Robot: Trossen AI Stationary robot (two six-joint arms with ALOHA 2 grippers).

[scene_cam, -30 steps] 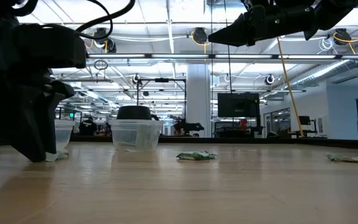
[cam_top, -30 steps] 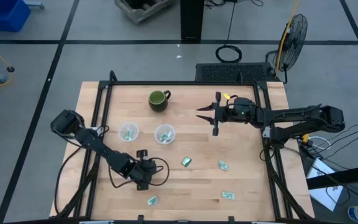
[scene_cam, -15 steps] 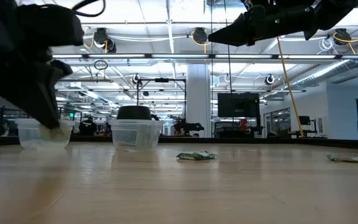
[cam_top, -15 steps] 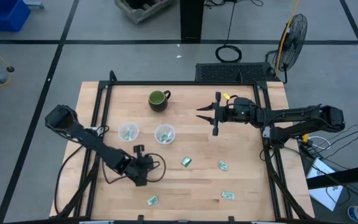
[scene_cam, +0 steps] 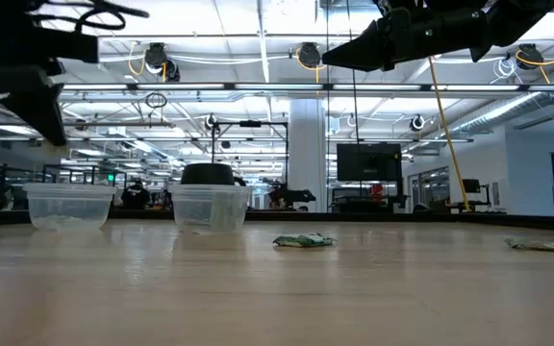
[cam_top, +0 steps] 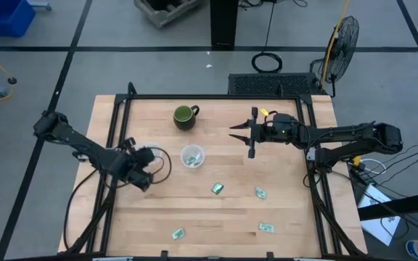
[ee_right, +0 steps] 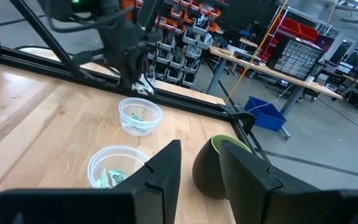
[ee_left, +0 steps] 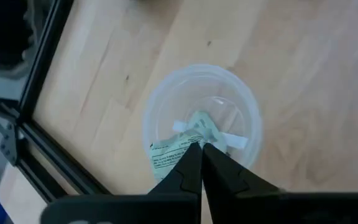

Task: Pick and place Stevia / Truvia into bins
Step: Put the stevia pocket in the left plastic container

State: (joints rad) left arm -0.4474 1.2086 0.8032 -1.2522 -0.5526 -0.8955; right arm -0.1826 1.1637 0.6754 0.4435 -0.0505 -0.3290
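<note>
My left gripper (ee_left: 201, 148) hangs shut on a pale green Stevia sachet (ee_left: 171, 154) just above the left clear cup (ee_left: 166, 106), which has another sachet (ee_left: 202, 122) inside. In the high view this gripper (cam_top: 145, 161) stands over that cup (cam_top: 151, 150). The second cup (cam_top: 192, 156) stands to its right and also holds a sachet. Several loose sachets lie flat on the wood, among them two (cam_top: 217, 188) (cam_top: 260, 193). My right gripper (cam_top: 242, 135) hovers open, high over the table's far right part. My left gripper pinches the sachet by one end (ee_left: 192, 145) between its two fingertips, coming from above with the fingers pointing down. The sachet is lifted clear and sticks out sideways from the tips above the cup's mouth; the right wrist view shows it (ee_right: 143, 87) over the cup (ee_right: 140, 116).
A dark green mug (cam_top: 185, 116) stands at the far middle, close before the right gripper (ee_right: 197, 165). A black frame (cam_top: 122, 109) runs along the table's edges. More sachets (cam_top: 266, 228) (cam_top: 178, 233) lie near the front edge. Bare wood lies between the cups and the loose sachets.
My left gripper has risen from the table's near left part with a sachet, lifting it clear of the wood. It has carried it toward the far left, to above the left cup.
</note>
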